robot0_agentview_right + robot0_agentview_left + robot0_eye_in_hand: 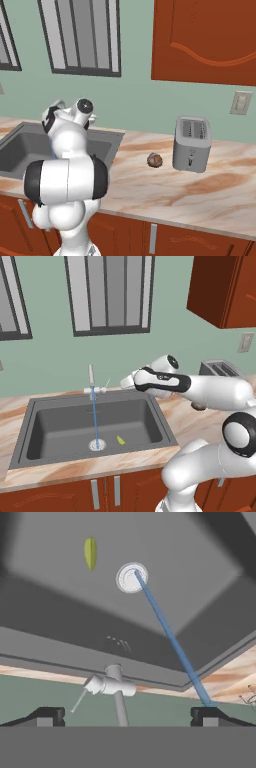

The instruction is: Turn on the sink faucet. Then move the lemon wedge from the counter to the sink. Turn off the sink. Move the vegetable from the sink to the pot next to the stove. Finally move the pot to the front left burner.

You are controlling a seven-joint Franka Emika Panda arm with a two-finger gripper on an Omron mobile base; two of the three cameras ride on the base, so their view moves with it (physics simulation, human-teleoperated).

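Note:
A thin blue stream of water point(94, 418) runs from the sink faucet point(91, 381) down to the round silver drain point(97, 445) of the dark grey sink point(50, 423). The small yellow-green lemon wedge point(120, 440) lies on the sink bottom just right of the drain. My gripper point(124, 383) hovers above the sink, in front of its back rim, right of the faucet's crossbar, pointing toward it. In the hand view my gripper point(127, 717) is open, its fingertips point(47, 716) wide apart, with the faucet base point(116, 684), its thin lever point(79, 702), the drain point(131, 577) and the wedge point(90, 553) beyond.
The marbled counter point(165, 190) stretches right of the sink. A brown roundish lump point(155, 160) and a silver toaster point(191, 144) stand on it. Wall cabinets point(205, 40) hang above, and a window point(107, 293) sits behind the faucet.

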